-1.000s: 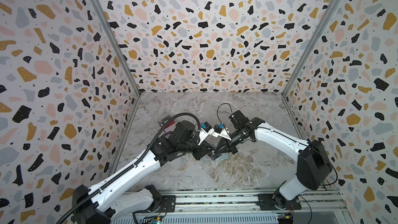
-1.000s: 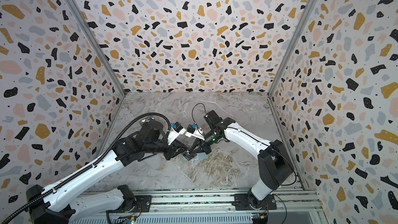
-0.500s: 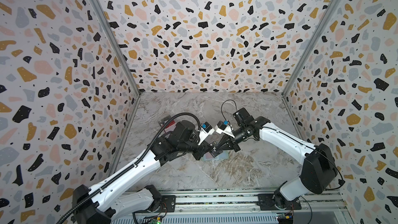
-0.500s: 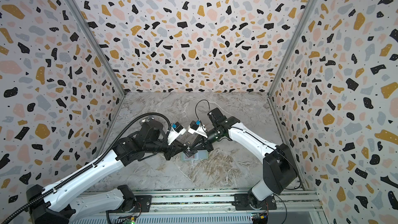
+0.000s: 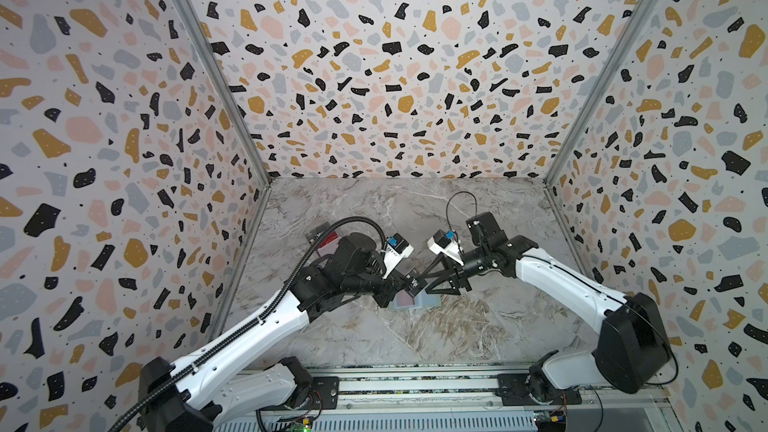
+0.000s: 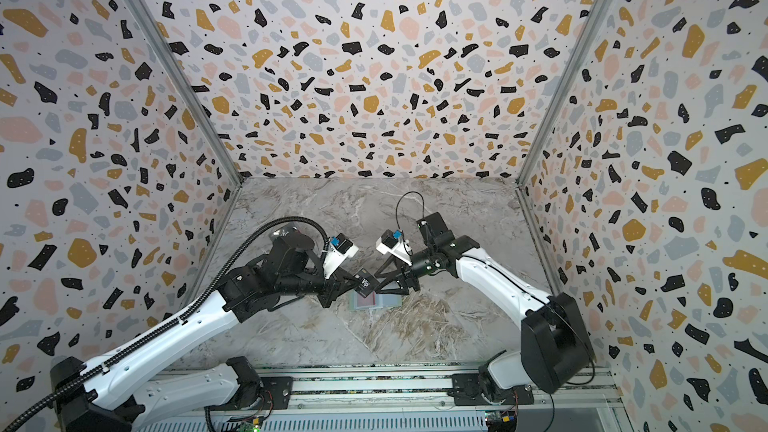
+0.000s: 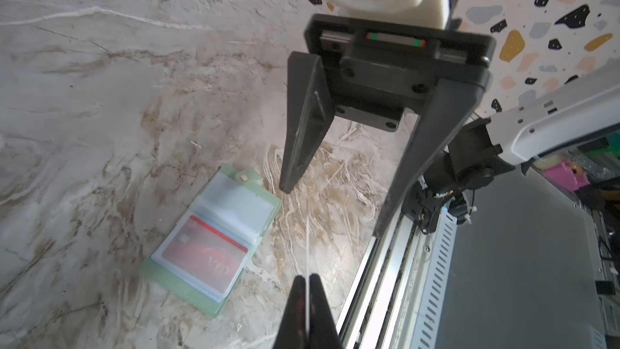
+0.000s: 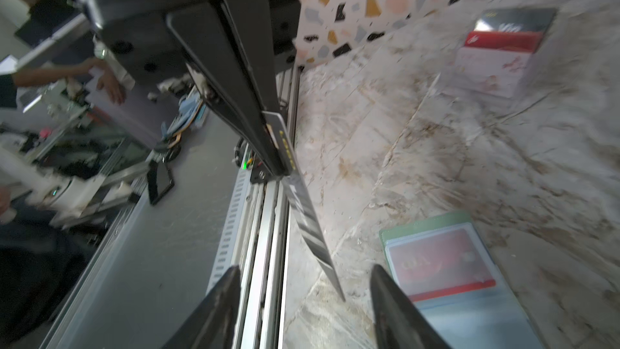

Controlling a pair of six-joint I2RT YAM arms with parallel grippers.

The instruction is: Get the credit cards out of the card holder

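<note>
The pale green card holder [image 7: 265, 208] lies open on the marble table in both top views [image 5: 430, 302] [image 6: 390, 302], with a red card [image 7: 204, 256] in its clear sleeve. High above the table my left gripper [image 7: 306, 278] is shut on a dark grey credit card [image 5: 415, 283] printed "Vip", which the left wrist view shows edge-on as a thin line. My right gripper [image 8: 305, 271] is open; the free end of that card [image 8: 303, 213] reaches between its fingers without touching them. Three other credit cards [image 8: 503, 48], dark, red and white-pink, lie together near the left wall.
The loose cards [image 5: 322, 239] lie behind the left arm, close to the left wall. Metal rails [image 5: 415, 388] run along the front edge of the table. Patterned walls close in the left, back and right sides.
My right gripper was shut and is now open, having let go of the dark card and drawn back a little to the right. My left gripper closed on that card.
</note>
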